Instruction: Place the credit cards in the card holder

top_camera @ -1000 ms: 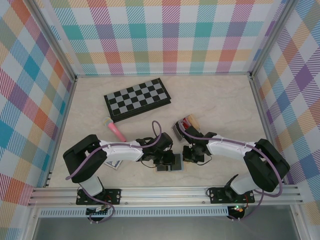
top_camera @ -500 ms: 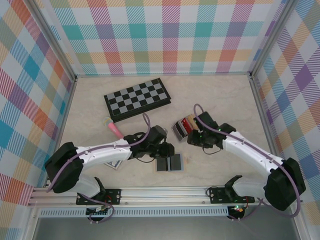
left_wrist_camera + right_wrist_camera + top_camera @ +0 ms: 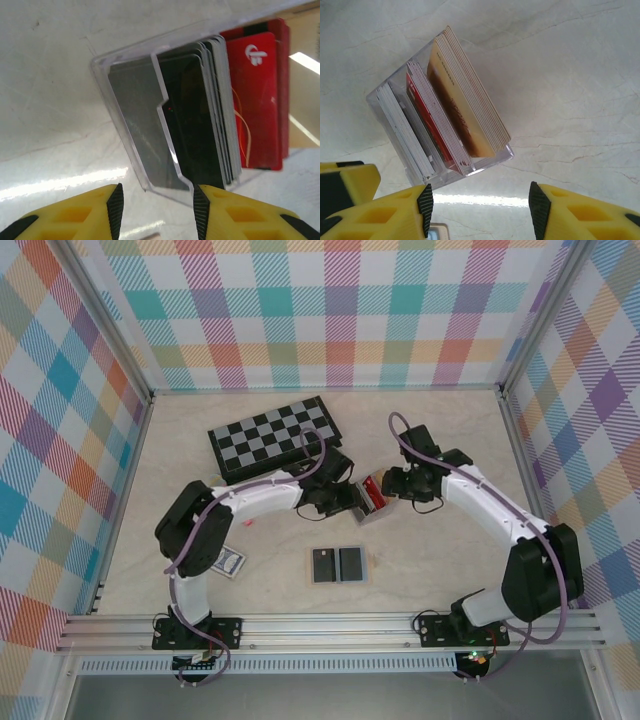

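card holder (image 3: 485,162): clear plastic box, upright slots, mid-table, between the two grippers
credit cards (image 3: 465,115): thin stiff rectangles on edge in the slots; gold-orange stack, red (image 3: 427,115), grey-white, glossy black (image 3: 195,130)
left gripper (image 3: 156,207): yellow ribbed fingers spread, released, nothing clamped, just beside holder
right gripper (image 3: 480,207): fingers spread wide, released, near holder's other side
table (image 3: 440,440): pale, marbled, shiny
dark flat pair (image 3: 324,565): two rectangles on a pale base, well apart toward the near edge; cannot tell if cards
chessboard (image 3: 273,436): folded, black-grey checks, behind left arm
patterned pack (image 3: 229,562): blue, near left
in the way: left wrist overlaps holder's edge in top view
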Robot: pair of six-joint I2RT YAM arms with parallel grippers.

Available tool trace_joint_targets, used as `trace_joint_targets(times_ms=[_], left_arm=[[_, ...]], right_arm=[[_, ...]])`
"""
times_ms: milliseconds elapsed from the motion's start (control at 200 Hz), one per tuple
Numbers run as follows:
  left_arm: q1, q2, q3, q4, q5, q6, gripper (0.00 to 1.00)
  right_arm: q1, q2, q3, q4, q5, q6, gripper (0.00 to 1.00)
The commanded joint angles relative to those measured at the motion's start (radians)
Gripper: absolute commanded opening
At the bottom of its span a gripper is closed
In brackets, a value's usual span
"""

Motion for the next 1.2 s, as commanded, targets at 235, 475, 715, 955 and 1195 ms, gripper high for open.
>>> trace_joint_targets(times_ms=[235, 475, 715, 955, 1195], left_arm=[[0.019, 0.119, 0.125, -0.059, 0.023, -0.026, 0.43], [0.02, 0.135, 0.111, -0.144, -0.029, 0.005, 0.31], [0.021, 0.128, 0.105, -0.205, -0.078, 0.085, 0.26], [0.022, 0.138, 0.122, -0.219, -0.078, 0.129, 0.25], [0.022, 0.141, 0.119, -0.216, -0.069, 0.137, 0.25]], right_arm=[[-0.013, 0.052, 0.037, -0.015, -0.054, -0.05, 0.57], [-0.014, 0.085, 0.064, -0.023, -0.036, -0.078, 0.56], [-0.013, 0.156, 0.137, -0.074, -0.018, -0.163, 0.56], [-0.01, 0.261, 0.205, -0.104, 0.012, -0.238, 0.54], [-0.004, 0.338, 0.265, -0.116, 0.058, -0.276, 0.53]])
